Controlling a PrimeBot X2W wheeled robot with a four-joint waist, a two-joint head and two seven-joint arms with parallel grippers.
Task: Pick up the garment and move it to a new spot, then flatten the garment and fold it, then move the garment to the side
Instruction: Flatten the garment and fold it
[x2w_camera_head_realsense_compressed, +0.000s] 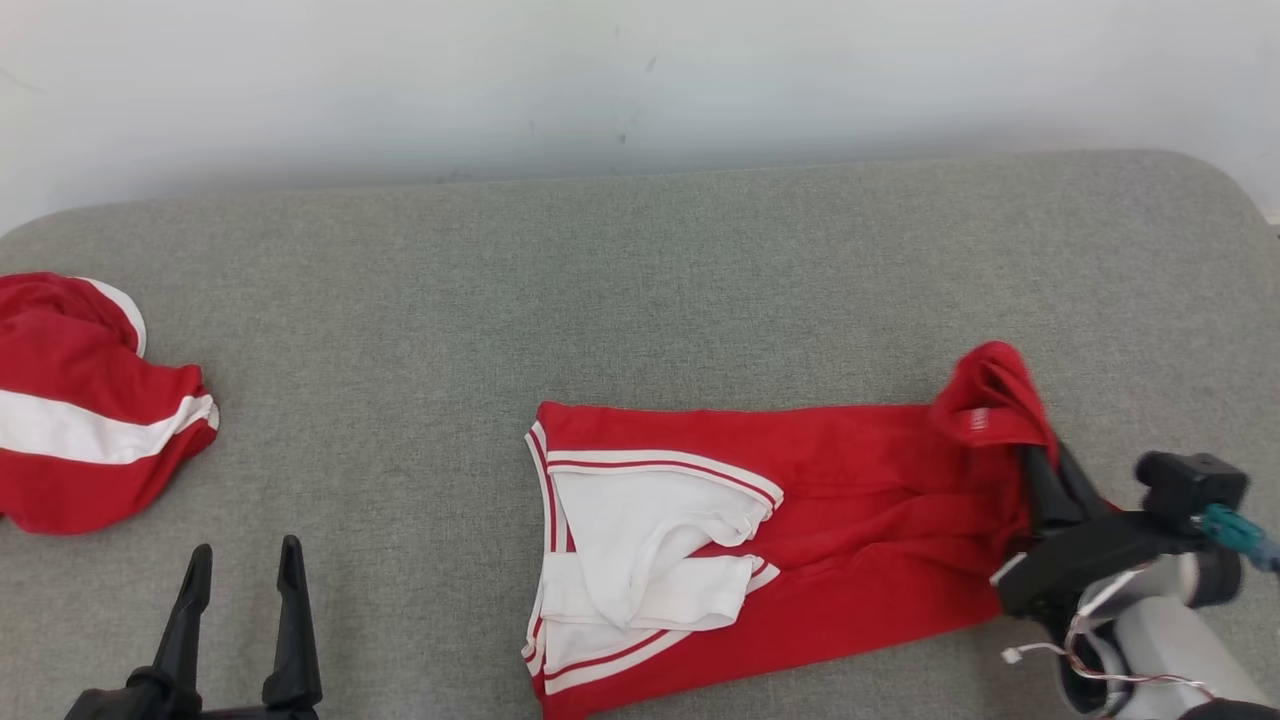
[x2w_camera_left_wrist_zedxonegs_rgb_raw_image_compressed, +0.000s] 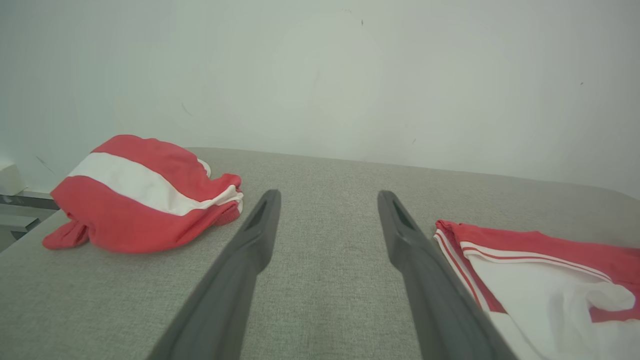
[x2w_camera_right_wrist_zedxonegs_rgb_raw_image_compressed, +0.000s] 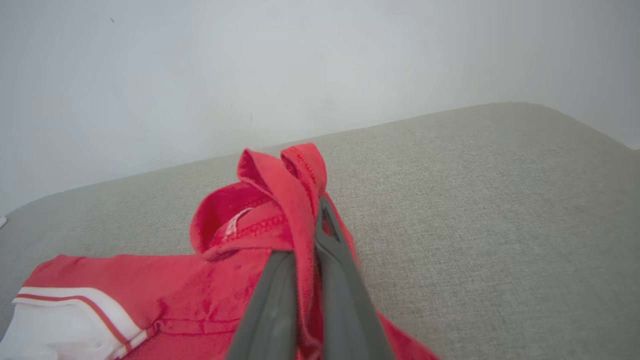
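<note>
A red garment (x2w_camera_head_realsense_compressed: 850, 500) with white panels and striped trim lies folded lengthwise across the grey cushion. Its right end is lifted into a bunch (x2w_camera_head_realsense_compressed: 985, 400). My right gripper (x2w_camera_head_realsense_compressed: 1045, 465) is shut on that raised red edge. In the right wrist view the cloth (x2w_camera_right_wrist_zedxonegs_rgb_raw_image_compressed: 280, 200) is pinched between the two fingers and loops above them. My left gripper (x2w_camera_head_realsense_compressed: 245, 570) stands open at the lower left, with nothing between its fingers. The left wrist view shows the garment's white-trimmed end (x2w_camera_left_wrist_zedxonegs_rgb_raw_image_compressed: 540, 270) just right of my left gripper (x2w_camera_left_wrist_zedxonegs_rgb_raw_image_compressed: 327, 200).
A second red and white garment (x2w_camera_head_realsense_compressed: 80, 410) lies crumpled at the cushion's far left edge, also seen as a heap (x2w_camera_left_wrist_zedxonegs_rgb_raw_image_compressed: 145, 195) left of my open fingers. The grey cushion (x2w_camera_head_realsense_compressed: 640, 280) meets a pale wall at the back.
</note>
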